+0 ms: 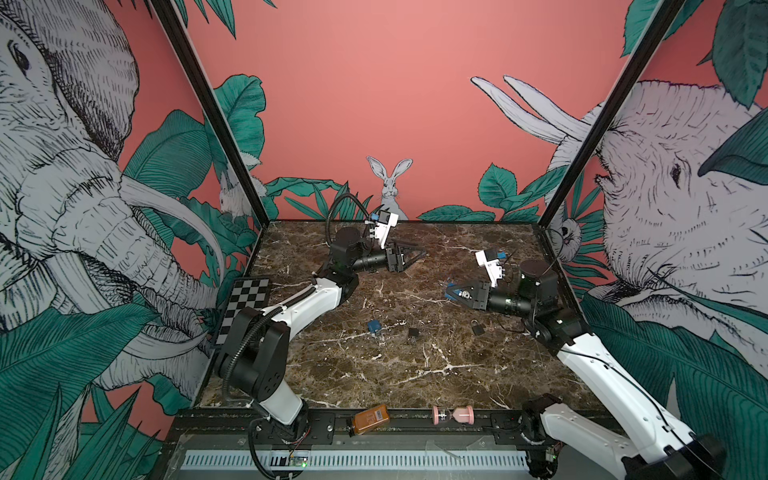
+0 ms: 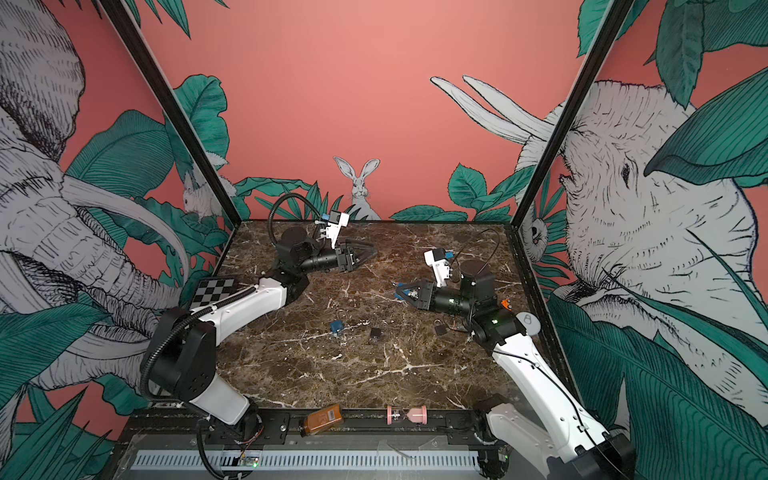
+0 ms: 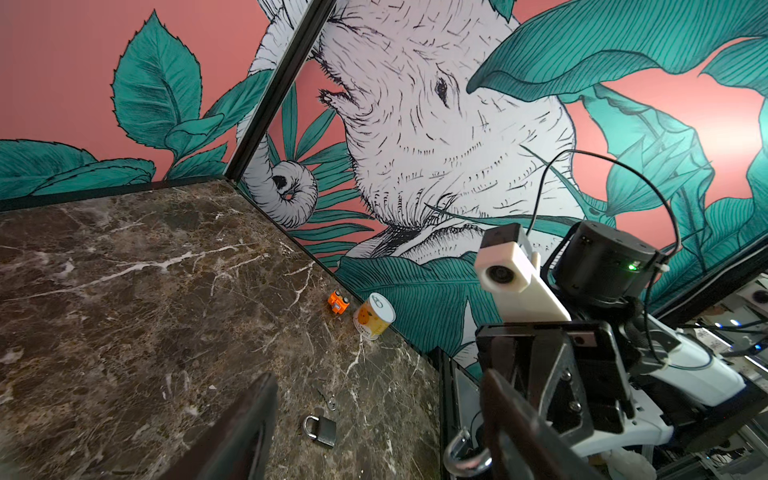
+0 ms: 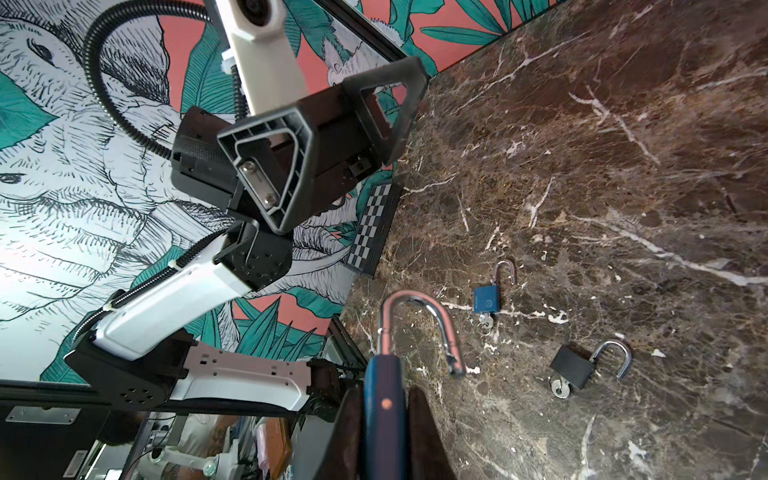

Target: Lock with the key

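My right gripper (image 4: 384, 395) is shut on a large blue padlock (image 4: 382, 386), whose silver shackle (image 4: 419, 324) stands swung open. It hovers over the right middle of the table in both top views (image 1: 449, 291) (image 2: 400, 291). I cannot make out a key in that lock. My left gripper (image 1: 415, 257) (image 2: 368, 253) is open and empty over the back middle of the table, a short way from the padlock. On the marble lie a small blue padlock (image 4: 487, 300) with a key in it, a black padlock (image 4: 571, 368) with a key, and a dark shut padlock (image 3: 320, 430) beside a loose key (image 3: 329, 400).
A checkerboard card (image 1: 245, 299) leans at the left wall. An orange toy (image 3: 338, 302) and a small can (image 3: 374, 316) sit by the right wall. An amber bottle (image 1: 371, 419) and a pink hourglass (image 1: 453, 414) lie on the front rail.
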